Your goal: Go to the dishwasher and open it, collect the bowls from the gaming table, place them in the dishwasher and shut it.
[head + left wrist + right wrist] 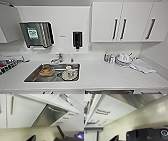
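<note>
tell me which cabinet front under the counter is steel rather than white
The dishwasher front: brushed steel with a bar handle, set between white cupboard doors and white drawers.

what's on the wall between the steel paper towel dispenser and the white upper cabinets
In the head view, a small black soap dispenser hangs on the white wall between the steel paper towel dispenser and the white upper cabinets, above the sink.

White counter (105, 75) across frame, steel sink (32, 76) lower left. White wall cabinets (130, 22) upper right. Towel dispenser (37, 33) upper left on wall.
</note>
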